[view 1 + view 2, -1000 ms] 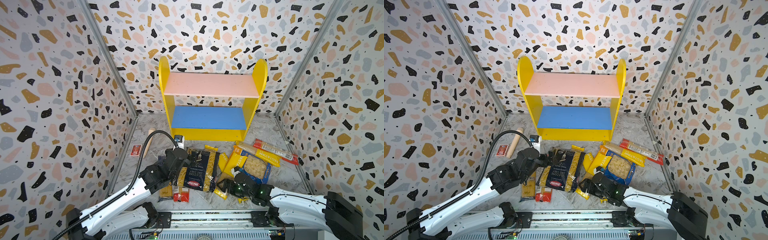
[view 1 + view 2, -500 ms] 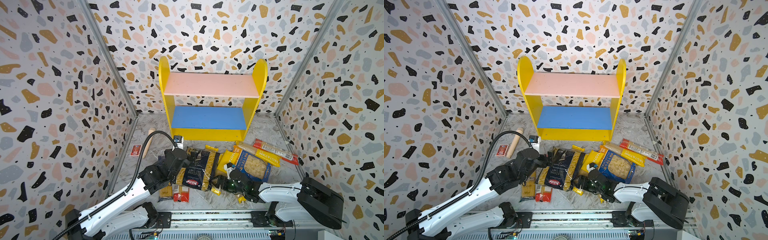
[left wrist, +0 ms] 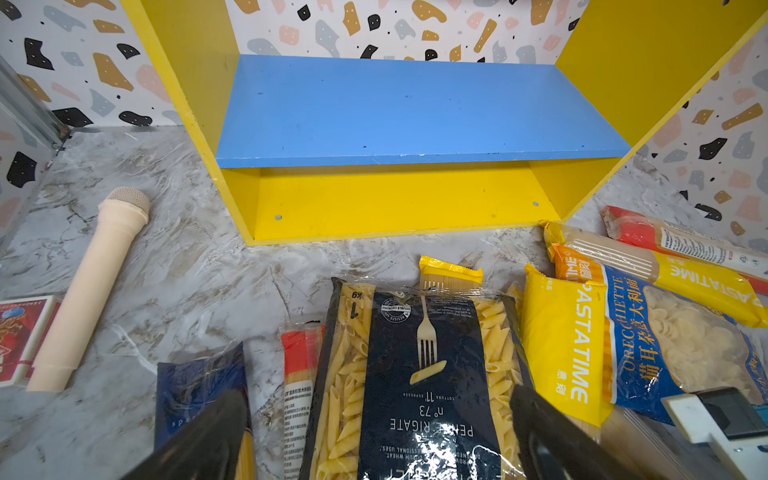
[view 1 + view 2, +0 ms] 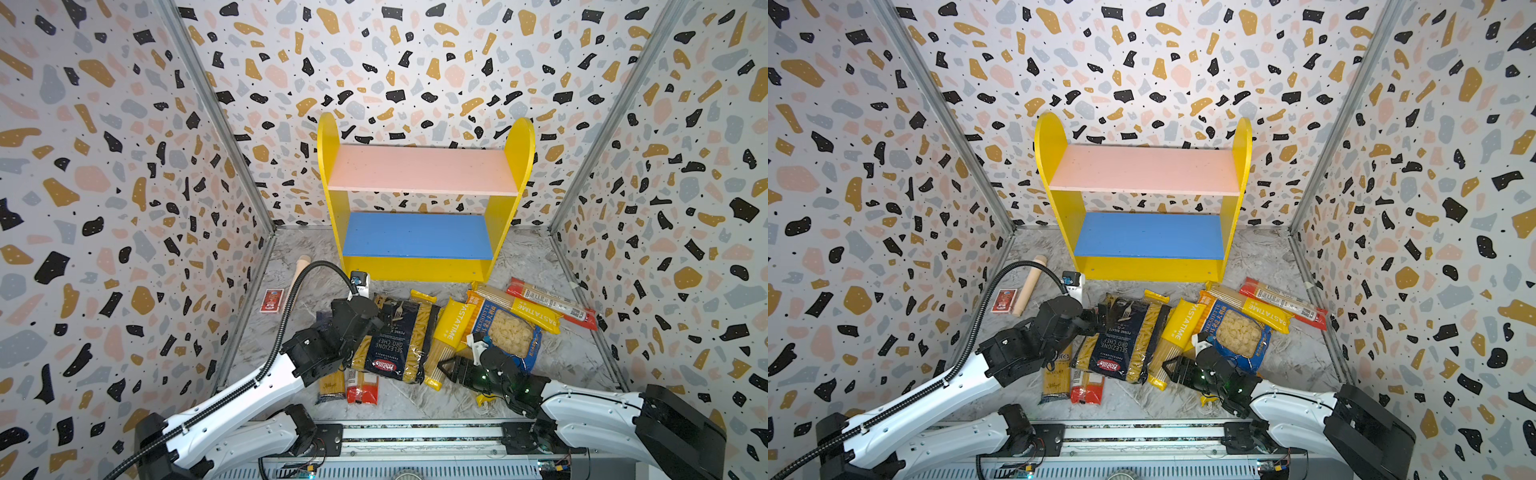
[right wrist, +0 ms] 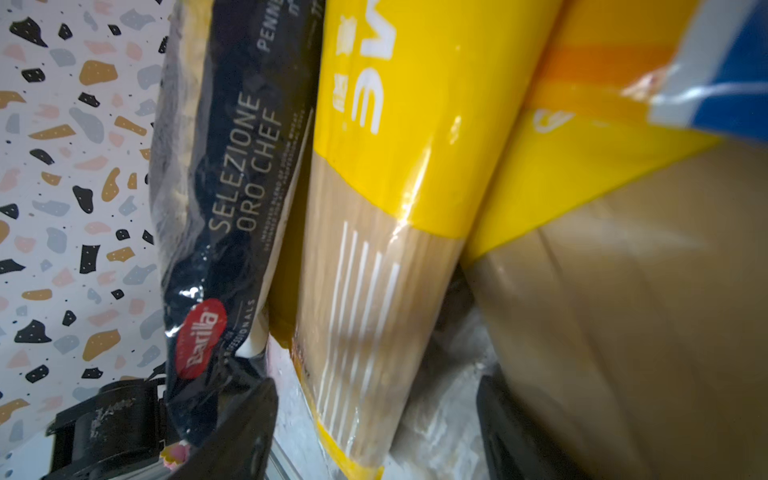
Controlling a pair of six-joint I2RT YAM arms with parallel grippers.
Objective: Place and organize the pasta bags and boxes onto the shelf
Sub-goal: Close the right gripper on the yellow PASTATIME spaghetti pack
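**Both hands open over the pasta heap**

The pasta packs lie on the marble table, in front of the yellow shelf. The left hand hangs high over the black Barilla penne bag, with its jaws spread wide. The right hand has its jaws apart around the near end of a yellow PASTATIME spaghetti pack, and a gap shows on each side. A blue-orange orecchiette bag lies just beside that pack.
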